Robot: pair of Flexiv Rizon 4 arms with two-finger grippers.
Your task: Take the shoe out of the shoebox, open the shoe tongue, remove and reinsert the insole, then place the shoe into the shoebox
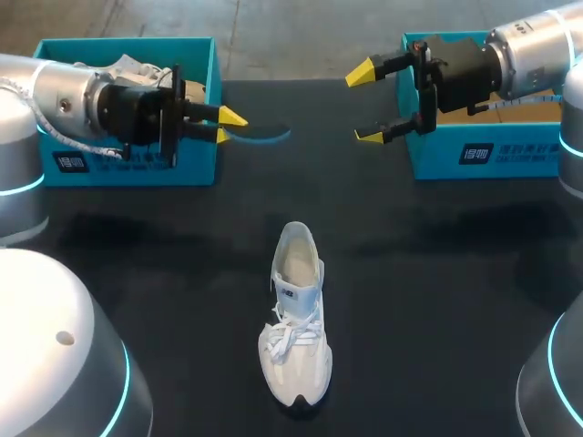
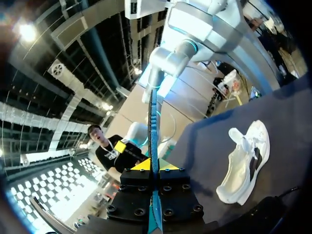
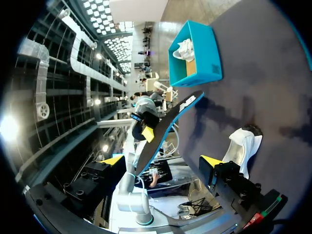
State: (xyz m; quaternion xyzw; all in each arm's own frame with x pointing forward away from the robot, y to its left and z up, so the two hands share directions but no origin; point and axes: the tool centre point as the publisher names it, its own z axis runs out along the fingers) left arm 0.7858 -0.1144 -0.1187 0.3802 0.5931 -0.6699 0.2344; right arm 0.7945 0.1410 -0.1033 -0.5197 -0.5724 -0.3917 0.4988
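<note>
A white sneaker (image 1: 296, 319) lies on the black table near its front, toe toward me; it also shows in the left wrist view (image 2: 243, 163) and the right wrist view (image 3: 241, 146). My left gripper (image 1: 232, 121) is shut on a dark insole with a blue edge (image 1: 262, 134), held out over the table beside the left shoebox (image 1: 127, 168). The left wrist view shows the insole (image 2: 153, 122) edge-on between the left gripper's yellow tips (image 2: 154, 165). My right gripper (image 1: 364, 105) stands open to the right of the insole, apart from it. From the right gripper (image 3: 162, 161), the insole (image 3: 165, 126) hangs ahead.
A teal shoebox (image 3: 195, 53) with a white shoe inside stands at the back left. A second teal shoebox (image 1: 483, 155) stands at the back right, behind my right arm.
</note>
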